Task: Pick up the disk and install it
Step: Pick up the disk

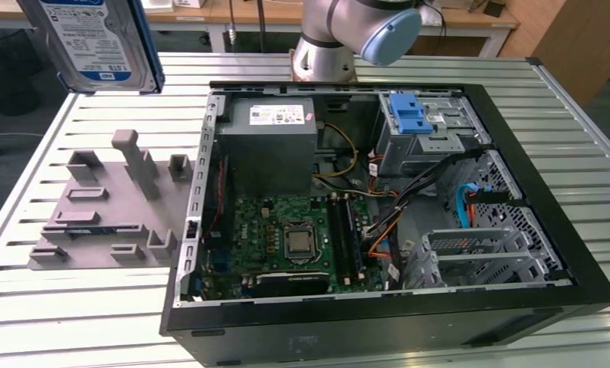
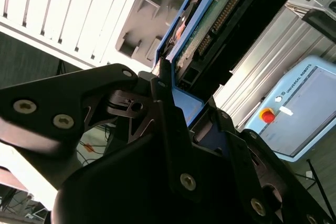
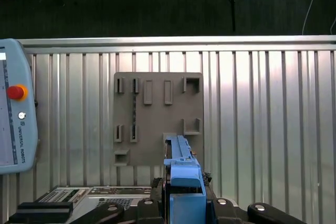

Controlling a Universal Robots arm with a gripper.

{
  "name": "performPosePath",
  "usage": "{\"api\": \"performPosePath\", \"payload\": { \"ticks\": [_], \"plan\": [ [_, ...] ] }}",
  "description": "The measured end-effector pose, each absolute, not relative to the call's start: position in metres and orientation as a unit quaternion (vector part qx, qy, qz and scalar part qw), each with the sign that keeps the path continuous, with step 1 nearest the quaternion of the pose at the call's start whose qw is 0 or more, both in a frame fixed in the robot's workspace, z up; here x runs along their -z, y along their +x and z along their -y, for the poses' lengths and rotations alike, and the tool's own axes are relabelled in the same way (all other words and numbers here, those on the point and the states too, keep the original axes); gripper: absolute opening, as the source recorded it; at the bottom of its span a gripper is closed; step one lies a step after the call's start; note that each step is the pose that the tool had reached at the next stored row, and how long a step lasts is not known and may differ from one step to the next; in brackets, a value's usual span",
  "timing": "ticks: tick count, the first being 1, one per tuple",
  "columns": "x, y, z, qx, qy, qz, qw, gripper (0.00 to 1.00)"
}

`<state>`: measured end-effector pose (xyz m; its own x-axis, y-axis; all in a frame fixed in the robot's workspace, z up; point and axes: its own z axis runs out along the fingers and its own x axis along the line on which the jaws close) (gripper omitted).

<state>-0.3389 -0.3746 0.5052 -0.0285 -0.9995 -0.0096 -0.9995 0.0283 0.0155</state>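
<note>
At eleven o'clock in the exterior view, the disk (image 1: 96, 42) hangs upright, high above the counter (image 1: 70, 322) and the grey fixture (image 1: 106, 207), which lies at nine o'clock of the open computer case (image 1: 387, 337). In the second wrist view the pincer (image 2: 176, 98) clamps the disk's blue carrier edge.

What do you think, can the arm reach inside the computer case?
Probably yes: the case lies open on top, close to the arm, and the tool holds the disk high beside it, nothing between.
</note>
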Motion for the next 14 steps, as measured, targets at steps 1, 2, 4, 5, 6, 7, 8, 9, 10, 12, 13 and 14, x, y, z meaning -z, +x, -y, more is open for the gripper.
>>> {"api": "performPosePath", "payload": {
  "ticks": [1,2,4,5,6,7,8,9,10,12,13,14],
  "plan": [
    [-0.505,-0.338,0.375,0.009,0.697,0.717,0.002,0.36],
    [-0.505,-0.337,0.375,0.009,0.697,0.717,0.002,0.36],
    [-0.505,-0.335,0.375,0.009,0.697,0.717,0.002,0.36],
    [-0.505,-0.333,0.375,0.009,0.697,0.717,0.002,0.36],
    [-0.505,-0.332,0.375,0.009,0.697,0.717,0.002,0.36],
    [-0.505,-0.331,0.375,0.009,0.697,0.717,0.002,0.36],
    [-0.505,-0.330,0.375,0.009,0.697,0.717,0.002,0.36],
    [-0.505,-0.329,0.375,0.009,0.697,0.717,0.002,0.36],
    [-0.505,-0.328,0.375,0.009,0.697,0.717,0.002,0.36],
    [-0.505,-0.326,0.375,0.009,0.697,0.717,0.002,0.36],
    [-0.505,-0.324,0.375,0.009,0.697,0.717,0.002,0.36],
    [-0.505,-0.323,0.376,0.009,0.697,0.717,0.002,0.36]
  ]
}}
